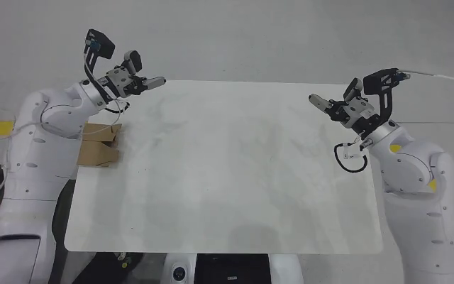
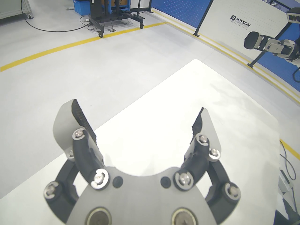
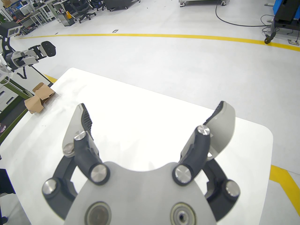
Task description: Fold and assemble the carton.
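Observation:
A brown cardboard carton (image 1: 98, 143) with loose flaps lies at the left edge of the white table (image 1: 227, 170), partly over the side; the right wrist view has the carton (image 3: 38, 97) at the table's far corner. My left gripper (image 1: 154, 82) hangs above the table's far left corner, open with nothing between its fingers (image 2: 77, 118). My right gripper (image 1: 316, 101) is held above the far right part of the table, open and holding nothing, well away from the carton. The other arm's gripper (image 2: 255, 42) appears across the table in the left wrist view.
The floor around the table is marked with a yellow line (image 3: 164, 35). Blue and white partition panels (image 2: 234, 12) stand beyond the far side, and wheeled racks and desks farther off.

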